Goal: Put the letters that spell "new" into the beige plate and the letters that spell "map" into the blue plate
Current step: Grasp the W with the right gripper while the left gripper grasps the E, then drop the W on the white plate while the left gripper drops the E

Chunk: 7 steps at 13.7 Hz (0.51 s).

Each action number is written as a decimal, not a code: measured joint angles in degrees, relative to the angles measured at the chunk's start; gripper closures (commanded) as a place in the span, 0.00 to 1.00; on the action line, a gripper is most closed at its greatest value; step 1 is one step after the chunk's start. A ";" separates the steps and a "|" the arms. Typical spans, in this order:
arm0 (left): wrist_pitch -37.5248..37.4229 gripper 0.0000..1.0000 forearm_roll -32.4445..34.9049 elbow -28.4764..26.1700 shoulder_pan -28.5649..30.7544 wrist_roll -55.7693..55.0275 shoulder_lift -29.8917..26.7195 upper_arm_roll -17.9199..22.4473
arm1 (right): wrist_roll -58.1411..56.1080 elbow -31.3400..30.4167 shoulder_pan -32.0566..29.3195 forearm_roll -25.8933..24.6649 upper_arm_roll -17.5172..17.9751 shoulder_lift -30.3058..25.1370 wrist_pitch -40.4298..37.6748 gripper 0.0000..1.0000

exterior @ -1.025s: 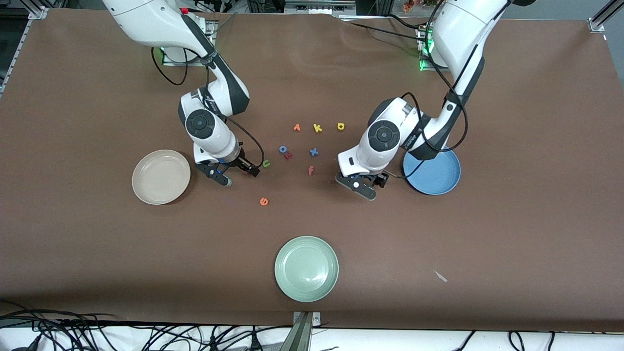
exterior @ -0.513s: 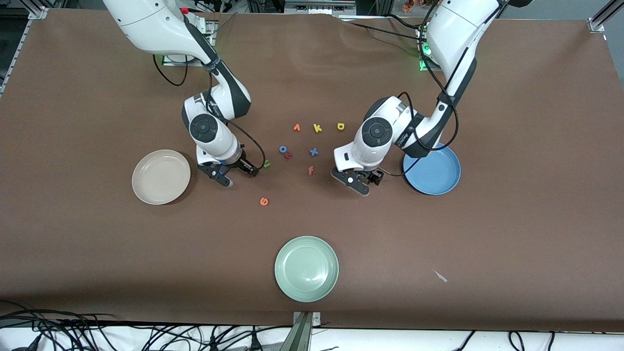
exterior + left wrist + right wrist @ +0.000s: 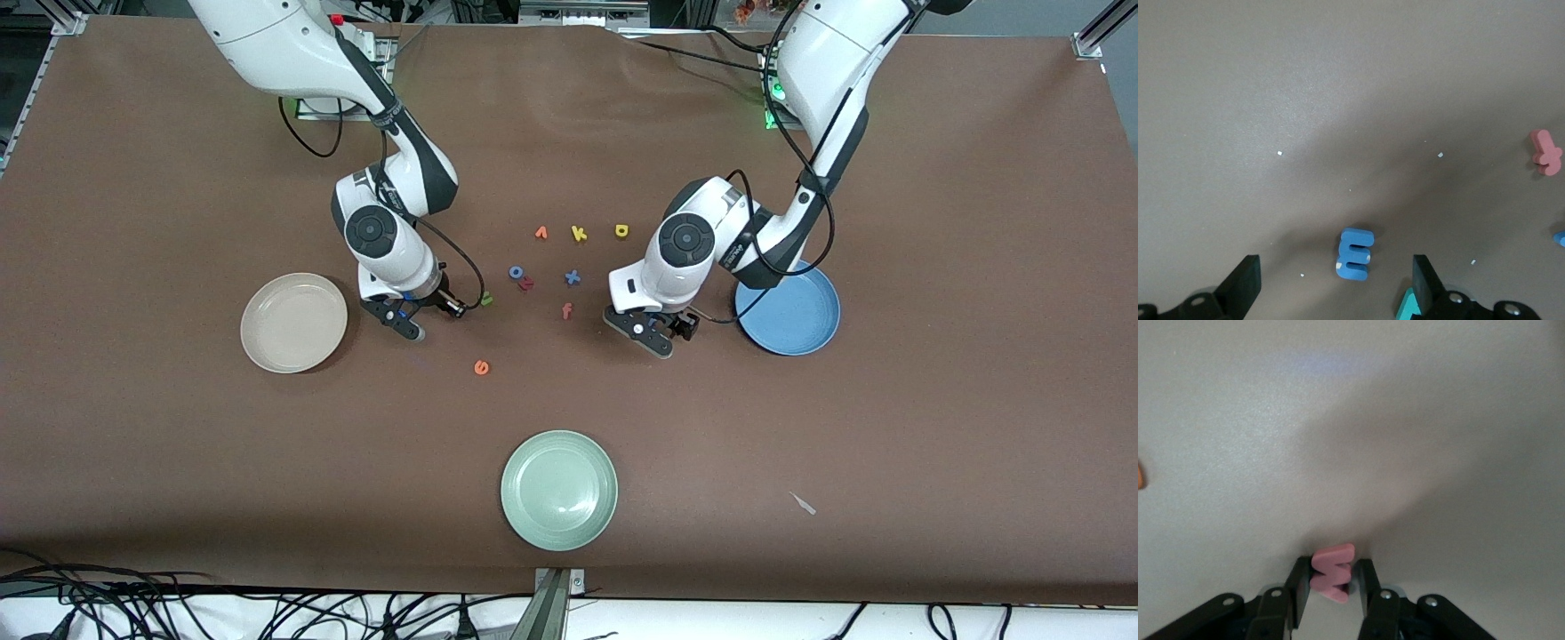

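Fingers (image 3: 1298,587) of my right gripper (image 3: 1331,587) squeeze the pink w (image 3: 1332,572) low over the table (image 3: 933,267), beside the beige plate (image 3: 293,322) and the green n (image 3: 486,300). My left gripper (image 3: 1331,293) is wide open and holds nothing, low over the light-blue m (image 3: 1355,253), near the blue plate (image 3: 796,316).

Pink w (image 3: 1333,573) sits pinched; beige plate (image 3: 293,322) and blue plate (image 3: 791,316) empty.
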 measured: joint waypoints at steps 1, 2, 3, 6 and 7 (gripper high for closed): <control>0.10 0.00 0.19 0.00 -0.01 0.00 0.11 0.00 | 0.05 0.03 0.06 0.01 0.03 -0.09 0.32 0.93; 0.59 0.00 0.21 -0.03 -0.02 0.00 0.24 0.00 | 0.12 0.04 0.19 0.01 0.06 0.01 0.72 0.99; 1.67 0.00 0.21 -0.15 -0.02 0.00 0.49 0.04 | 0.13 0.09 0.23 0.01 0.04 0.00 0.79 1.00; 3.56 0.00 0.51 -0.46 -0.10 0.01 1.68 0.05 | -0.36 2.62 0.24 -0.01 -0.30 0.74 -1.29 1.00; 3.66 0.00 1.50 -0.61 -0.15 -0.04 1.99 0.05 | -1.58 4.84 0.25 -0.04 -0.93 0.71 -5.01 1.00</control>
